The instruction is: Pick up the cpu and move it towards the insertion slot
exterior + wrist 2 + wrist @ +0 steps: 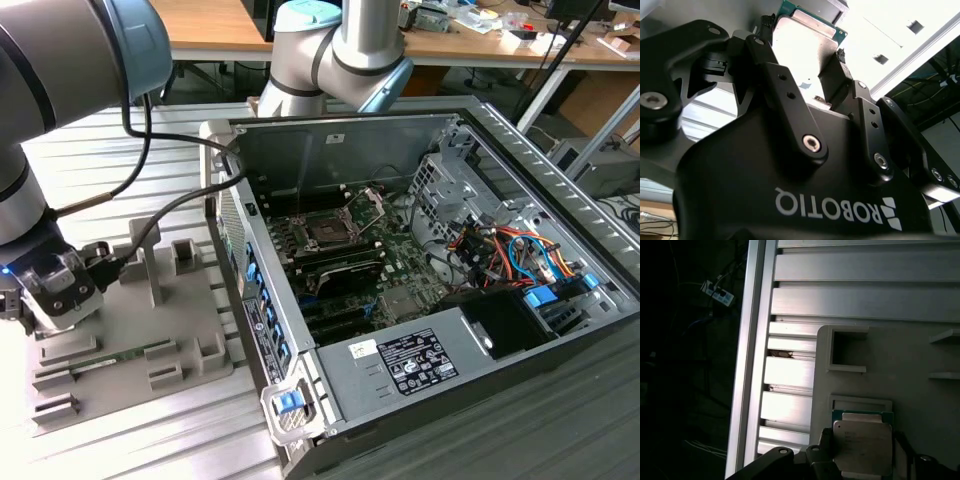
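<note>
The cpu (pixel 862 447) is a pale silvery square chip on a green board, and in both wrist views it sits between my fingers just over a square recess of the grey holder plate (pixel 920 355). My gripper (pixel 862 452) is shut on the cpu (pixel 805 45), with one black finger (pixel 765 55) against each opposite edge. In the exterior view the gripper (pixel 55 290) hangs low over the holder plate (pixel 190 385) at the exterior view's left. The insertion slot (pixel 328 231) lies inside the open computer case, with its metal retaining plate (pixel 372 206) hinged up.
The open computer case (pixel 420 365) lies on its side at the exterior view's right, its wall standing between holder plate and socket. Black memory slots (pixel 345 268) and coloured cables (pixel 510 250) are inside. A long memory stick (pixel 105 356) rests on the plate. The slatted aluminium table (pixel 790 375) ends close by.
</note>
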### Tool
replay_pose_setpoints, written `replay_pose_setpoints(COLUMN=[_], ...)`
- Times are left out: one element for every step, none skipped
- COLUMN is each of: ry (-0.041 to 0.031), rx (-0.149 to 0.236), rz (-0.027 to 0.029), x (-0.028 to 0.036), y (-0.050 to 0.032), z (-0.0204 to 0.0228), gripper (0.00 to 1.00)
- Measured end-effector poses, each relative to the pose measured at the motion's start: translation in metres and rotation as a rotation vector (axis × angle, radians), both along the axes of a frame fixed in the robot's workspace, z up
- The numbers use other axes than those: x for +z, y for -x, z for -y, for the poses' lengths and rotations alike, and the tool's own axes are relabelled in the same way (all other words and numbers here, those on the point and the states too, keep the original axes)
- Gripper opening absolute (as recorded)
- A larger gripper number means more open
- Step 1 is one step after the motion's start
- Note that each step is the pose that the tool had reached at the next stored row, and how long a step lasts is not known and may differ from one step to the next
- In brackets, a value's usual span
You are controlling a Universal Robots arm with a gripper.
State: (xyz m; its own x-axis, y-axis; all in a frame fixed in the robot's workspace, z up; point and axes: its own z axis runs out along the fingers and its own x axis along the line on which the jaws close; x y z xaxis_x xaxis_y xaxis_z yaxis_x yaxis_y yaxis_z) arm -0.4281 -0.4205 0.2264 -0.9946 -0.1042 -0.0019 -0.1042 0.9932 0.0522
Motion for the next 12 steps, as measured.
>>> replay_pose_setpoints(ry=[0.0001, -0.0001, 0.0, 0.0, 0.0, 0.0, 0.0, 0.0, 0.0, 0.0001, 0.0, 0.0], rx=[0.0, 0.0, 0.0, 0.0, 0.0, 0.0, 0.0, 0.0, 0.0, 0.0, 0.0, 0.0], rz=[-0.0001, 0.0, 0.0, -0.0001, 0.0, 0.0, 0.0001, -0.0001, 0.0, -0.0001, -0.0001, -0.0001], x=[0.0008, 0.0018, 0.0026, 0.0037, 0.0044, 0.0055, 0.0061, 0.0068, 0.0073, 0.0079, 0.0085, 0.0091], y=[0.0, 0.0, 0.0, 0.0, 0.0, 0.0, 0.0, 0.0, 0.0, 0.0, 0.0, 0.0], z=[0.0, 0.0, 0.0, 0.0, 0.0, 0.0, 0.0, 0.0, 0.0, 0.0, 0.0, 0.0], gripper=[0.55, 0.55, 0.55, 0.55, 0.55, 0.55, 0.55, 0.55, 0.55, 0.55, 0.55, 0.55])
